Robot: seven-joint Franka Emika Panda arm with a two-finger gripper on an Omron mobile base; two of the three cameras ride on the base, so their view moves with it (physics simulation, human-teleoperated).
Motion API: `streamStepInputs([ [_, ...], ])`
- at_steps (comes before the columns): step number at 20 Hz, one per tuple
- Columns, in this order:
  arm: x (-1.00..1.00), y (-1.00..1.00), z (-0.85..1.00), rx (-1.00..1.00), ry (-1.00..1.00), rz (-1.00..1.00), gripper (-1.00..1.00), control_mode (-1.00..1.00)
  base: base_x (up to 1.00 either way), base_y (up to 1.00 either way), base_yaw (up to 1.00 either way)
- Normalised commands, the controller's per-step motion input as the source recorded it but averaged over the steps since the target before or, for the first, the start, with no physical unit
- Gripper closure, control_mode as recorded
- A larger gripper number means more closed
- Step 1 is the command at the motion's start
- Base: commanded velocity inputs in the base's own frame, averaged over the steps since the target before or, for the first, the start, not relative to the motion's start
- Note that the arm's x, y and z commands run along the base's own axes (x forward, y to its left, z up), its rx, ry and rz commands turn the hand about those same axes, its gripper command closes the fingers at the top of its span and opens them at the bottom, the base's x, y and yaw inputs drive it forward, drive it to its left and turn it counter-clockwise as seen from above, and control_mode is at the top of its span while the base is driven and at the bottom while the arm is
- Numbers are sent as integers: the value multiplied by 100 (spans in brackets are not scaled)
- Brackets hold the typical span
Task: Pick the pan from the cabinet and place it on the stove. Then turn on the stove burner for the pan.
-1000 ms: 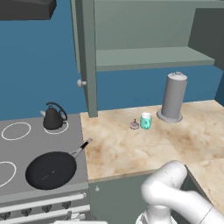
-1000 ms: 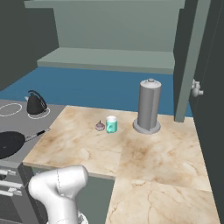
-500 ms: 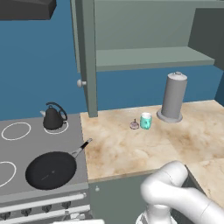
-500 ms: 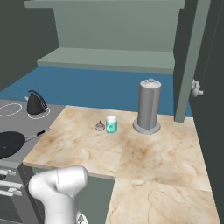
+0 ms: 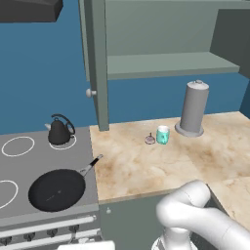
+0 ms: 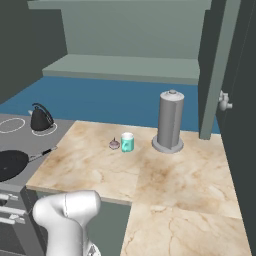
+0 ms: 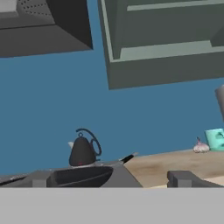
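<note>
On the stove [image 5: 19, 168] the pan [image 5: 56, 189] sits on a front ring, handle toward 1 o'clock; the gripper [image 7: 109, 178], released and low, suits the knobs

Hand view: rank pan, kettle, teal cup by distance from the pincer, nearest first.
1. Pan: right in front of the open pincer, low centre-left.
2. Kettle: behind the pan, on the stove.
3. Teal cup: far right, on the counter.
</note>
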Motion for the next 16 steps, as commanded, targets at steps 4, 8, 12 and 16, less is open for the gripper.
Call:
streamStepInputs([
  [4,21,-1,-21,0,-5,6,-100,-100,0,0,0],
  [8,23,-1,-26,0,-4,7,-100,-100,0,0,0],
  [12,21,0,-21,0,-5,5,-100,-100,0,0,0],
  [16,5,0,-23,0,-5,0,-100,-100,0,0,0],
])
